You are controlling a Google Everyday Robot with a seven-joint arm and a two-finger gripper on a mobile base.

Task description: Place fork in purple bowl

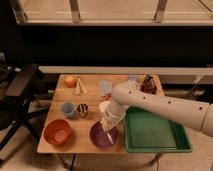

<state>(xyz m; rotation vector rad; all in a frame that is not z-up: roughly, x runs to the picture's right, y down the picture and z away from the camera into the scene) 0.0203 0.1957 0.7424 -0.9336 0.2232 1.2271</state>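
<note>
The purple bowl sits at the front edge of the wooden table, between the orange-red bowl and the green tray. My gripper hangs at the end of the white arm, right over the bowl's far right part, close to its rim. A thin pale streak slants down from the gripper into the bowl and looks like the fork. Whether the gripper holds it cannot be told.
An orange-red bowl is at the front left. A green tray is on the right. A blue cup and a dark cup stand mid-table. An orange, cream utensils, a blue cloth and a brown item are at the back. A chair stands to the left.
</note>
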